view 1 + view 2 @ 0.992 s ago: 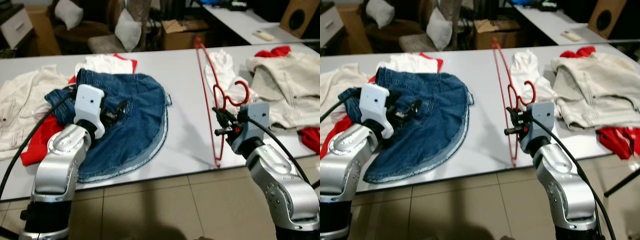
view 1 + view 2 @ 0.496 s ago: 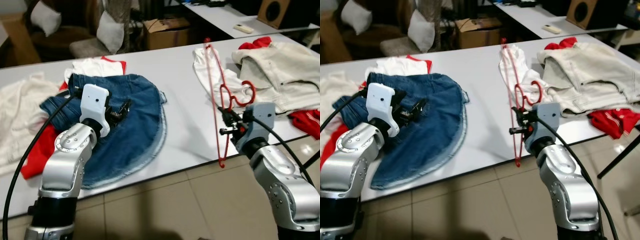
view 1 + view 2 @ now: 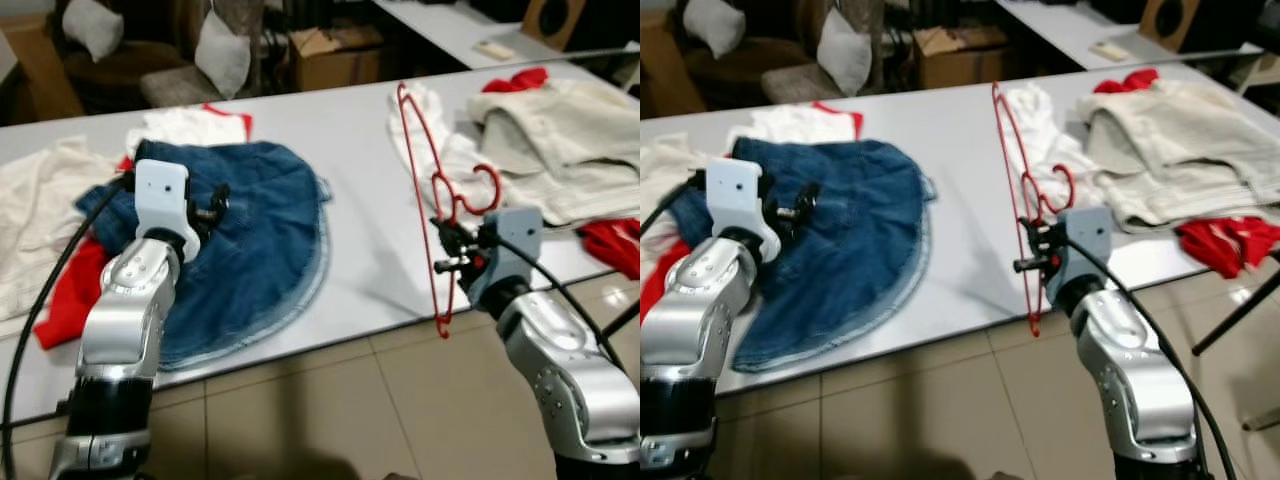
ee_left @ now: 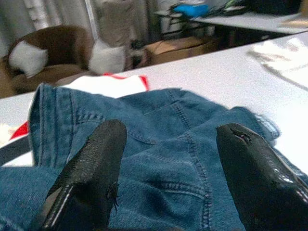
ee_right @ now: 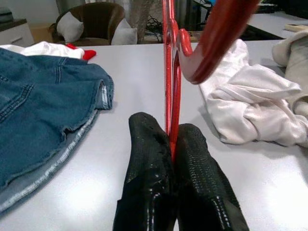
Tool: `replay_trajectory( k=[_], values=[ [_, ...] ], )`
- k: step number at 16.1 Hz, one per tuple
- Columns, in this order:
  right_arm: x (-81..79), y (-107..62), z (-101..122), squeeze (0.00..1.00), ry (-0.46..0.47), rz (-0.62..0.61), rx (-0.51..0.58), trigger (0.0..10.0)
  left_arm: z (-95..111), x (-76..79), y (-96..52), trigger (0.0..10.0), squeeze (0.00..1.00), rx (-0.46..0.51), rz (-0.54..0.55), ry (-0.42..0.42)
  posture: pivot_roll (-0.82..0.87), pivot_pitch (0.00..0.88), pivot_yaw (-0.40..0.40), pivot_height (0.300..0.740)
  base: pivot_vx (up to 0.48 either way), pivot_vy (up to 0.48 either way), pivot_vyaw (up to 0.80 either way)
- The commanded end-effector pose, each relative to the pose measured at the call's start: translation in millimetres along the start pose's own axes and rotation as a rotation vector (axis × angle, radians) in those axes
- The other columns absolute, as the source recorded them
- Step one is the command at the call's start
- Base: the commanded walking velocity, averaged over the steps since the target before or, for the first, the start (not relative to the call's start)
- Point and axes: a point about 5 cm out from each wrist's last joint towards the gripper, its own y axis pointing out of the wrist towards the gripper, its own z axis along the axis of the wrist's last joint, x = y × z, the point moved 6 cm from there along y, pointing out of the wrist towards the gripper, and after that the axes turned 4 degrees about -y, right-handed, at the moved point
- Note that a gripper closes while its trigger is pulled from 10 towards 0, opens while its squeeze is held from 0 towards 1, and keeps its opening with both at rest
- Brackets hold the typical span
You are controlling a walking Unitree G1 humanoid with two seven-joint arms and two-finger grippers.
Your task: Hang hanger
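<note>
The right gripper (image 5: 173,144) has its jaws clamped on the red hanger (image 3: 425,180), which is held on edge above the bench (image 3: 350,140), its lower end past the near bench edge over the tiled floor (image 3: 330,410) and its hook (image 3: 478,185) curling toward the robot's right. The left gripper (image 4: 168,159) hovers just above the denim skirt (image 3: 250,230), jaws wide apart and holding nothing.

Surroundings: the skirt lies spread on the left half of the bench, reaching close to the near edge. Red cloth (image 3: 65,295) and a cream garment (image 3: 35,210) lie further left. Just beyond the hanger lies a white garment (image 5: 245,101); to its right, a beige jacket (image 3: 560,140) and another red cloth (image 3: 615,245) at the bench corner.

Clearance: a bare strip of bench runs between skirt and hanger. Behind the bench stand an armchair with white cushions (image 3: 85,25) and a cardboard box (image 3: 335,55).
</note>
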Motion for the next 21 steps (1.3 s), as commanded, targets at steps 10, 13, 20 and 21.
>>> replay_trajectory(
  k=[10, 13, 20, 21],
  values=[
    [-13.1, 4.8, 1.5, 0.0, 0.002, 0.034, 0.007, 10.0, -19.3, -80.6, 18.2, 10.0, 0.0, -0.134, 0.24, -0.001, -0.06, 0.0, 0.027, 0.74, 0.0, 0.0, 0.0],
    [-13.4, 2.8, 0.9, 0.0, 0.0, 0.035, 0.005, 10.0, -31.6, -88.9, 23.1, 10.0, 0.0, -0.18, 0.254, -0.037, -0.06, 0.0, 0.025, 0.74, 0.0, 0.0, 0.0],
    [-12.5, -0.9, -2.7, 0.0, 0.002, 0.026, -0.011, 10.0, -64.9, -64.5, 29.4, 0.0, 0.0, -0.299, 0.133, -0.104, -0.08, 0.0, 0.026, 0.74, 0.0, 0.0, 0.0],
    [-11.5, -1.5, -4.3, 0.0, 0.003, 0.022, -0.017, 10.0, -65.7, -63.2, 30.2, 0.0, 0.0, -0.3, 0.126, -0.104, -0.08, 0.0, 0.025, 0.74, 0.0, 0.0, 0.0]
  ],
)
